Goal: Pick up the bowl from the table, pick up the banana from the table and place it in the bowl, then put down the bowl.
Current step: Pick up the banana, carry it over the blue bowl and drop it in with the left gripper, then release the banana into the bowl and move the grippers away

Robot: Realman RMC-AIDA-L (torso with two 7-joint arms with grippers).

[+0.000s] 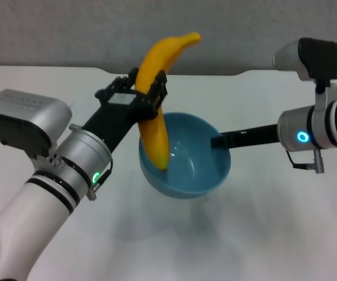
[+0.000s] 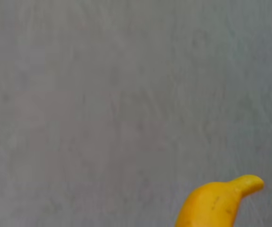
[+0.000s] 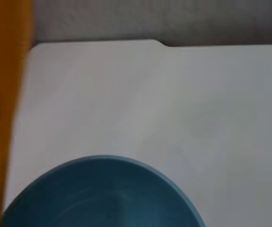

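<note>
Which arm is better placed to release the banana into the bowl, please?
The left. Its gripper is shut on the banana, whose lower end already rests inside the bowl. The right gripper holds the bowl's rim above the table.

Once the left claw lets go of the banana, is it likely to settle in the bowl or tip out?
The banana stands nearly upright, its lower end inside the bowl, so it will probably settle there. It is longer than the bowl is wide, so it may lean on the rim. The glossy surface could let it slide.
</note>
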